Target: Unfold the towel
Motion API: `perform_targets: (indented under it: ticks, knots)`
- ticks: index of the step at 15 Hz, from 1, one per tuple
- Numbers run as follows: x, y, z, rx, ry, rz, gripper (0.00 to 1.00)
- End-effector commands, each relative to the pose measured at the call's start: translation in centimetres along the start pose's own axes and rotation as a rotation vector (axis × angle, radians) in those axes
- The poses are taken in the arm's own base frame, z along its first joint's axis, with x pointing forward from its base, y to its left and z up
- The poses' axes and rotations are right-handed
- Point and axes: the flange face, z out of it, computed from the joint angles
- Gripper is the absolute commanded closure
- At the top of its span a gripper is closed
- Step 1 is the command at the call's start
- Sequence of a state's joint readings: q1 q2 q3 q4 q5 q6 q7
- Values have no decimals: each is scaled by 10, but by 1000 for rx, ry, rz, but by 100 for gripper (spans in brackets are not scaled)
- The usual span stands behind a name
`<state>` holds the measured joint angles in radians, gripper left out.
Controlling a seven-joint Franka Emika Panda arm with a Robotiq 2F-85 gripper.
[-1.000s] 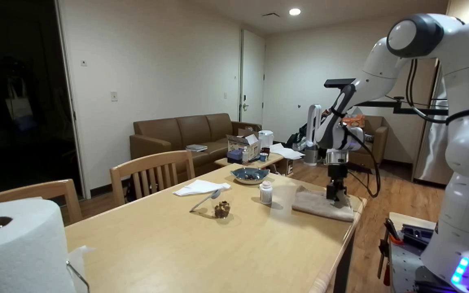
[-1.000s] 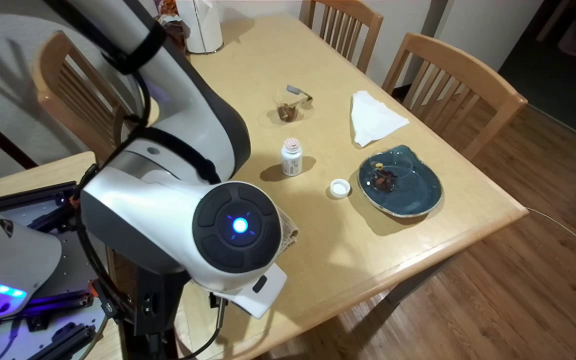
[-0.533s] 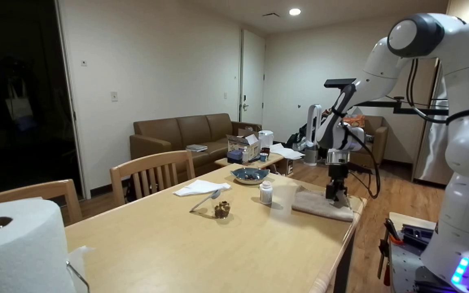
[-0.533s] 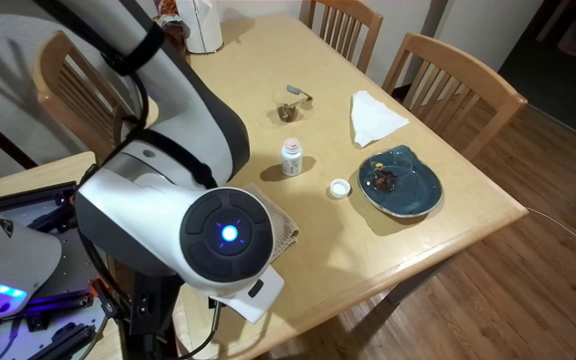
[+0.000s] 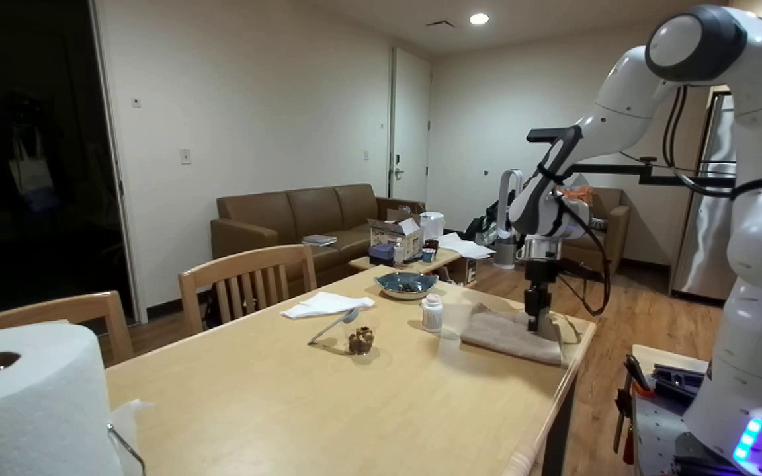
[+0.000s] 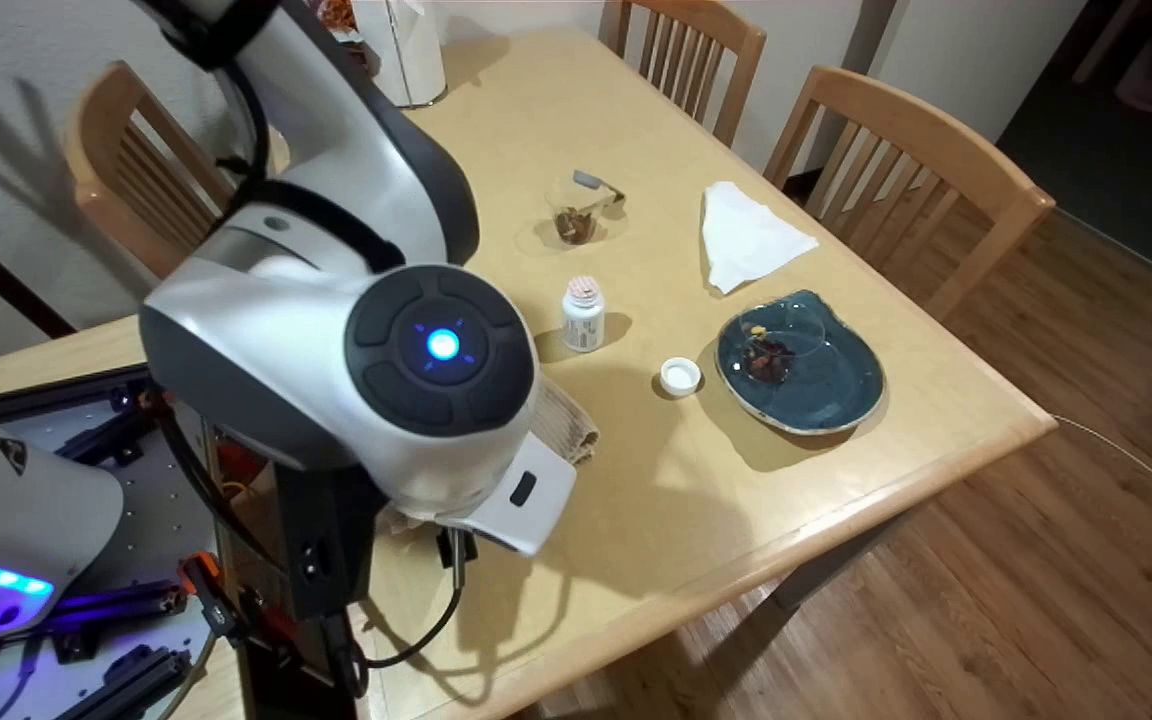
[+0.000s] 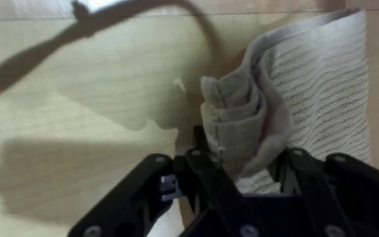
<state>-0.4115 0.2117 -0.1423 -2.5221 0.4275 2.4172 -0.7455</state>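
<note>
The beige ribbed towel [image 5: 503, 335] lies folded near the table's edge. Only a corner of it [image 6: 568, 425] shows from under the arm in an exterior view. In the wrist view the towel [image 7: 321, 95] lies at the right, with several layers of its edge bunched up between the fingers. My gripper [image 7: 240, 151] is partly open around this bunched part; the fingertips are partly hidden by the cloth. In an exterior view the gripper [image 5: 534, 325] points straight down with its tips at the towel, low over the table.
A white bottle [image 6: 584, 318] stands close to the towel, with a white cap [image 6: 679, 376] and a blue dish [image 6: 831, 395] beyond. A clear cup with a spoon [image 6: 574, 224], a white napkin [image 6: 751, 240] and a paper towel roll [image 5: 30, 396] are also on the table [image 5: 354, 423].
My gripper's fingers have moved apart at the towel. Gripper and towel have shifted slightly left in an exterior view, and the arm has moved up the picture in an exterior view.
</note>
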Motion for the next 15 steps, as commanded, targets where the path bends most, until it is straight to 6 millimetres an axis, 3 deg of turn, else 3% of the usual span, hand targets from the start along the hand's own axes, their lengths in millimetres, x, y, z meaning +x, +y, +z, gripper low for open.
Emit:
perform_targets:
  ticks: [1, 4, 5, 9, 13, 14, 15]
  knots:
    - [4, -21, -10, -58, -11, -31, 24]
    - [6, -11, -3, -103, -54, -6, 4]
    - [3, -6, 3, -114, -77, 7, 2]
    - [-2, 7, 7, -176, -119, -24, 0]
    - [0, 9, -5, -311, -158, -95, 0]
    - [1, 10, -3, -321, -170, -105, 25]
    - [1, 10, 0, -332, -185, -113, 26]
